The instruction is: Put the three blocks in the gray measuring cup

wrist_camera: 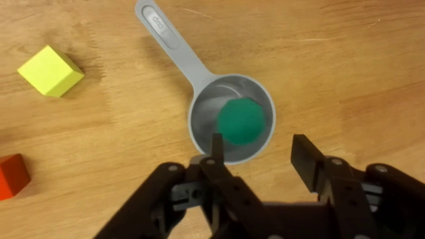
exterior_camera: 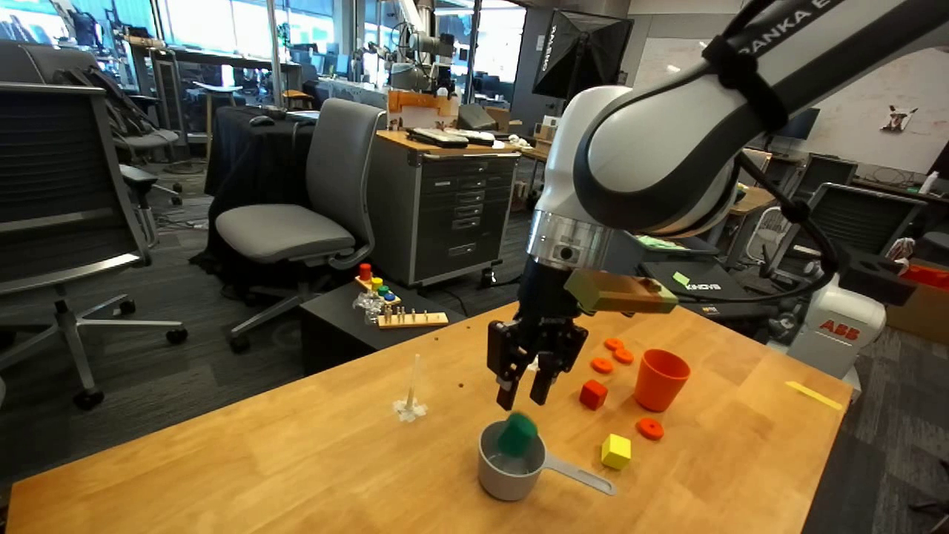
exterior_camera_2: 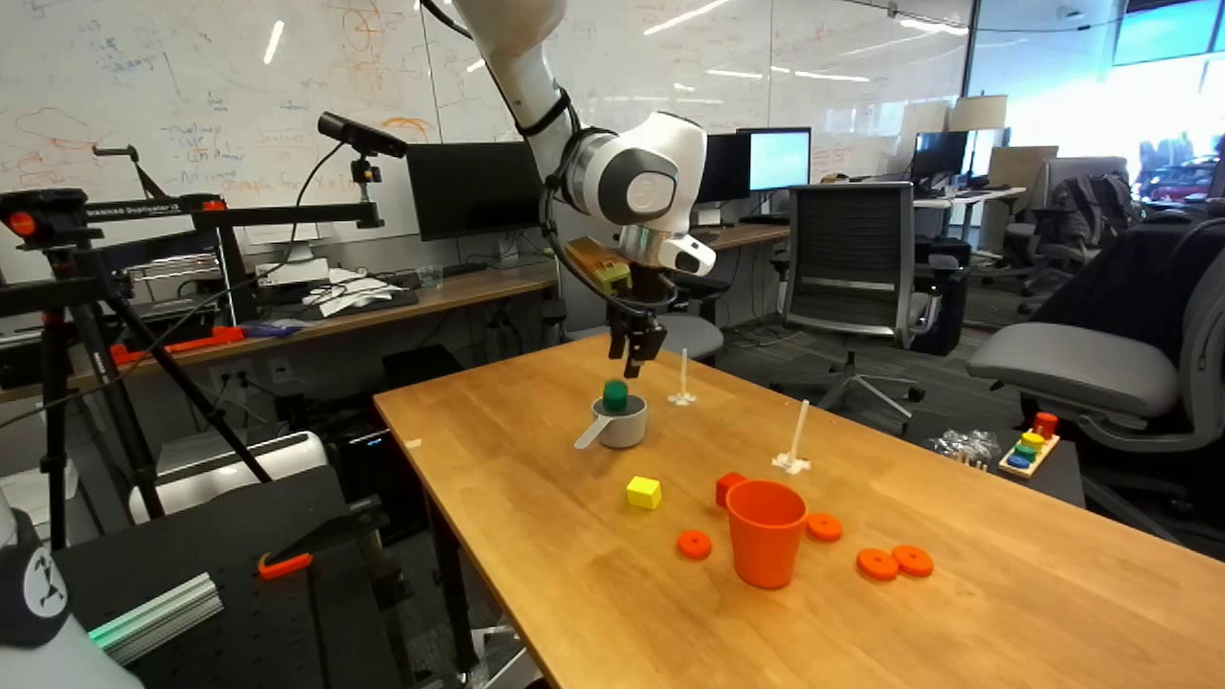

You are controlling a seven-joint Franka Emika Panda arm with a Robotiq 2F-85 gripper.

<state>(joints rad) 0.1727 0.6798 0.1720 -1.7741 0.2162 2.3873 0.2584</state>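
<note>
Hanging over the wooden table [exterior_camera: 259, 460] as I look on: one black gripper [exterior_camera: 524, 393], fingers [wrist_camera: 217, 144] pointing down and spread wide, above the gray measuring cup [exterior_camera: 508, 483]

Gray measuring cup: upright on the table, straight flat handle [exterior_camera: 582, 475] sticking out from its rim

Green block [wrist_camera: 241, 121]: at the mouth of that cup, beneath the fingers and clear of them, edges blurred; its top shows above the rim in both exterior views; whether it touches the cup I cannot tell

Yellow block [exterior_camera: 616, 452]: on the table, outside the cup, near its handle

Orange-red block [exterior_camera: 593, 394]: on the table, near the red cup [exterior_camera_2: 767, 536], which hides part of it in an exterior view

Red cup: upright, taller than the gray one

Orange-red discs [exterior_camera_2: 694, 544], four: flat on the table near the red cup, two of them side by side, the others set apart

Pale pegs [exterior_camera_2: 798, 435], two: standing in whitish patches on the table, one at a slight lean

Yellow strip [exterior_camera: 813, 395], one: flat near the table's edge

Black stand [exterior_camera: 334, 315], off the table: bearing a pegged board [exterior_camera: 412, 320] and red, yellow, green and blue pieces [exterior_camera: 365, 273]
</note>
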